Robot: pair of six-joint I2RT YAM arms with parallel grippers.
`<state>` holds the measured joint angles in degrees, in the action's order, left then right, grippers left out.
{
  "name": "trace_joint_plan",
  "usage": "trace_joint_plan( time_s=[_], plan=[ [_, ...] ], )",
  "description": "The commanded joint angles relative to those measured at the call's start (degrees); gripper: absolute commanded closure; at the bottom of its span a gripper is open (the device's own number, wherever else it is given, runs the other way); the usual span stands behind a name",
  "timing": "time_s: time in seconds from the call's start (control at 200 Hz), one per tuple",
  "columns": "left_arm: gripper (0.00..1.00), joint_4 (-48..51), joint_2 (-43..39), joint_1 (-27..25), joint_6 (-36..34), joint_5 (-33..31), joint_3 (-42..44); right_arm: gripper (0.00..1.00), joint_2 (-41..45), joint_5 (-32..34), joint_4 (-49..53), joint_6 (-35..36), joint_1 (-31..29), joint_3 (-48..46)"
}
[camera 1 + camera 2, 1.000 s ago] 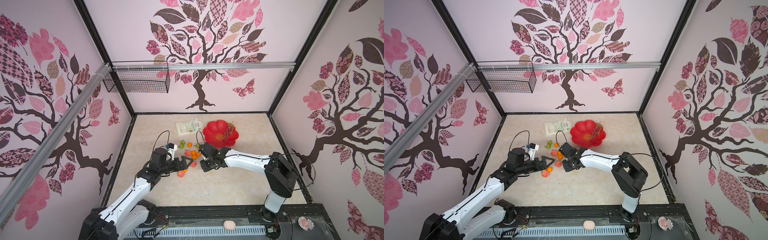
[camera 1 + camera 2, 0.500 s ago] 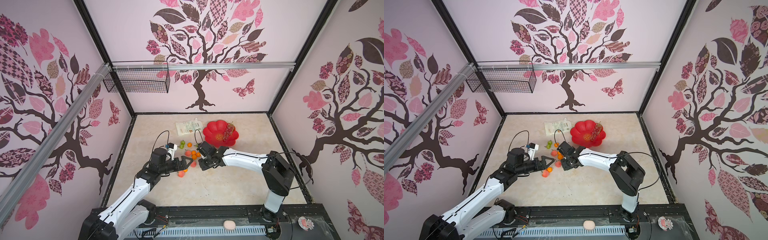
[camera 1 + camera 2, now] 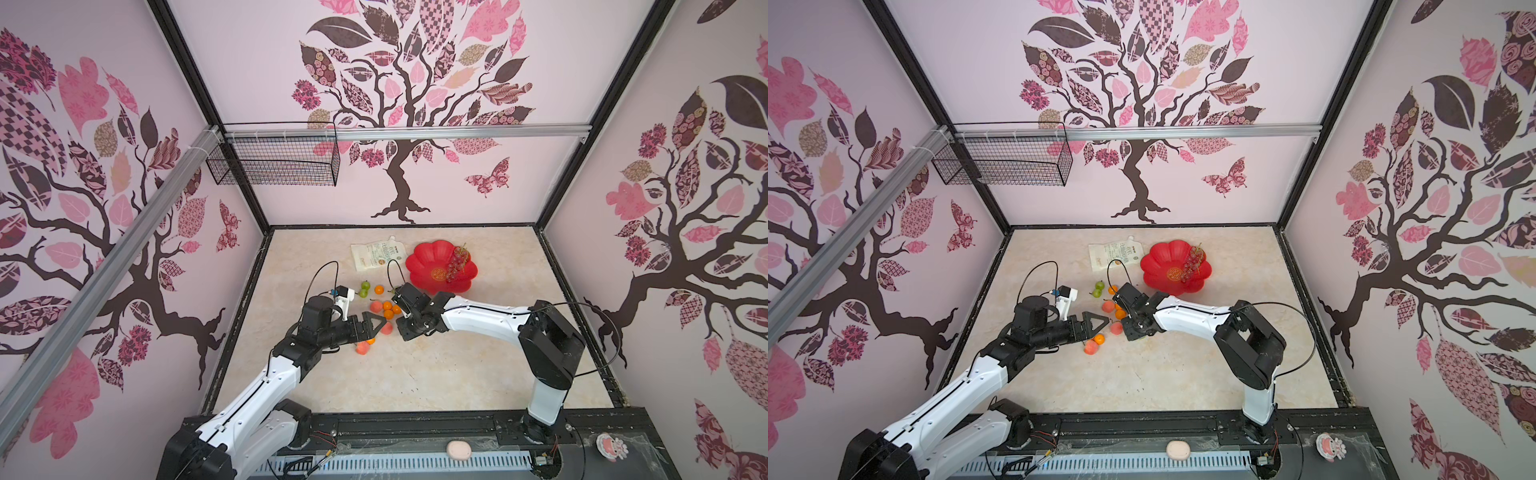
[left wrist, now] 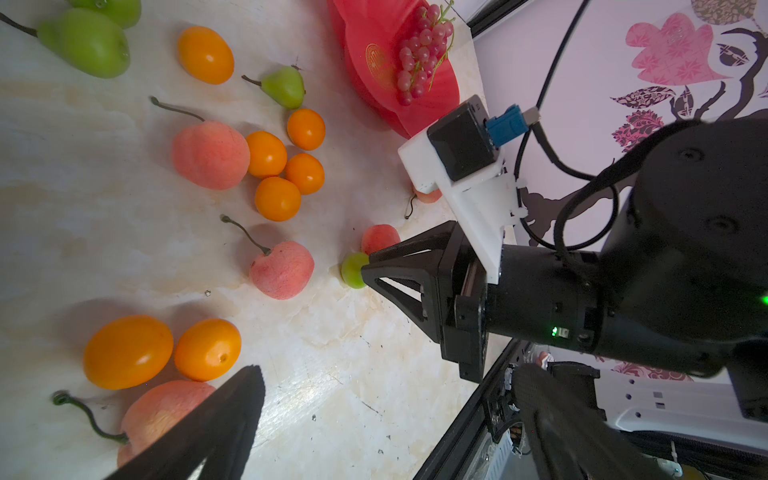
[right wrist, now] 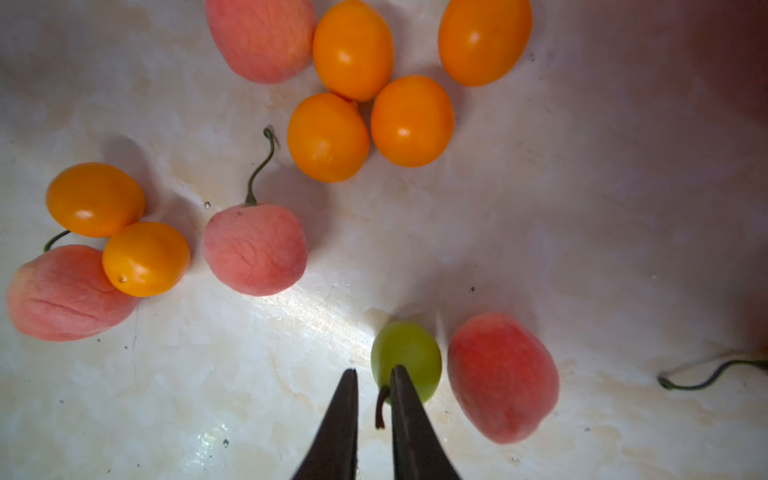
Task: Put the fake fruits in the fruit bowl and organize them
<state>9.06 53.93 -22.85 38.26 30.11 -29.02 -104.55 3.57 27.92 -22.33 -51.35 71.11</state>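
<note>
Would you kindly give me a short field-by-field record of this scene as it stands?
Fruit bowl: holds only the grape bunch
Loose on table: tangerines, peaches, green pears
Right gripper: jaws narrowly apart around the stem of a small green fruit
Left gripper: open, empty, beside the loose fruits

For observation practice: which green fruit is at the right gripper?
The round green fruit beside a peach, stem within the right gripper; the pears lie apart.
</note>
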Motion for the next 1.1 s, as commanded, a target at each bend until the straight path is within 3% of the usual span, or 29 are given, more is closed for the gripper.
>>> trace_joint_plan(
  time_s=[0.0, 0.245, 0.82, 1.095],
  plan=[
    [0.02, -1.2, -0.5, 0.3, 0.0, 0.5, 1.5, 0.85, -1.3, 1.0, 1.2, -0.3, -0.3, 1.7],
    [0.02, -0.6, -0.3, 0.3, -0.4, 0.4, 0.7, 0.90, -0.4, 0.5, 1.6, -0.2, -0.3, 1.8],
    [0.02, 3.0, 6.3, -0.2, -6.8, -0.1, -12.4, 1.00, 12.0, -1.4, 5.3, -1.1, 1.1, 4.7],
    [0.02, 1.9, 16.0, -4.3, -10.0, -2.3, -22.2, 1.00, 17.7, -3.8, 3.6, -1.8, 8.8, 3.0]
  ],
)
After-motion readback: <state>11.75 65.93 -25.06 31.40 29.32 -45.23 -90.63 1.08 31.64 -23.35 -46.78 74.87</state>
